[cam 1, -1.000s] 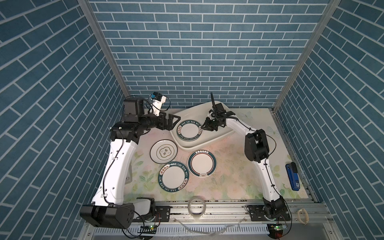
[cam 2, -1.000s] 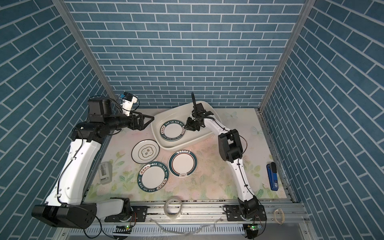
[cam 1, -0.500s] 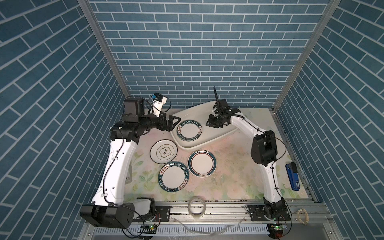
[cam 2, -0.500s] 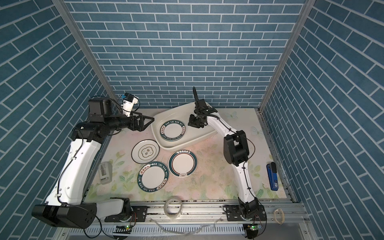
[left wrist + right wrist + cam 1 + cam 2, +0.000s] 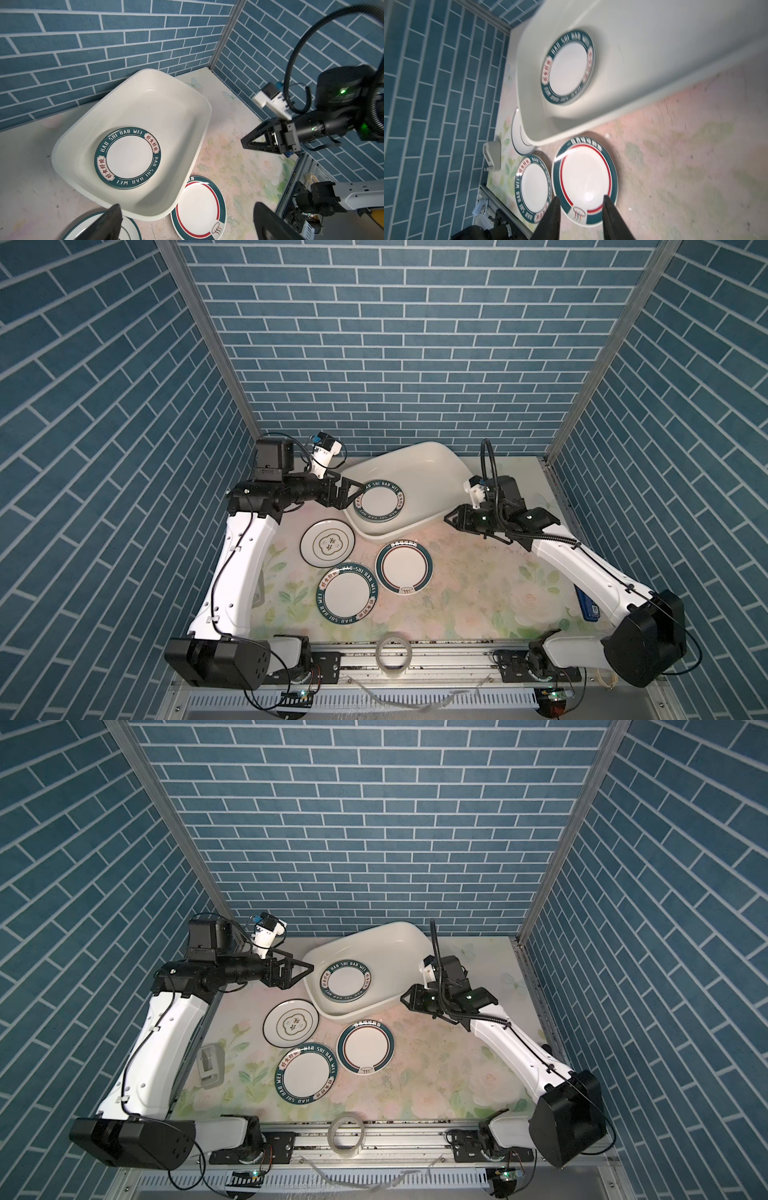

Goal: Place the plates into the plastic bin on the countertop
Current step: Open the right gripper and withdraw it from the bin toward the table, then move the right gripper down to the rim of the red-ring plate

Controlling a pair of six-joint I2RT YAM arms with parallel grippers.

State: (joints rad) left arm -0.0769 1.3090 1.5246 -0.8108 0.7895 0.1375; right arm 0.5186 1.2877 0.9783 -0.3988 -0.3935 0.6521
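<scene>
STEP: between picks; plates [image 5: 379,500] lie in bin [image 5: 415,446], frame centre; three more on countertop [image 5: 478,593] | left gripper [image 5: 351,499]: spread wide, empty | right gripper [image 5: 449,518]: parted, empty | NEXT: probably red-ring plate [image 5: 404,567], lower centre; needs rim pinch.

The white bin [image 5: 419,456], upper centre, holds a green-lettered plate stack [image 5: 379,506]. Below it, flat on the flowered bench [image 5: 478,593]: emblem plate [image 5: 328,542], second lettered plate [image 5: 350,594], red-ringed plate [image 5: 405,568].
</scene>
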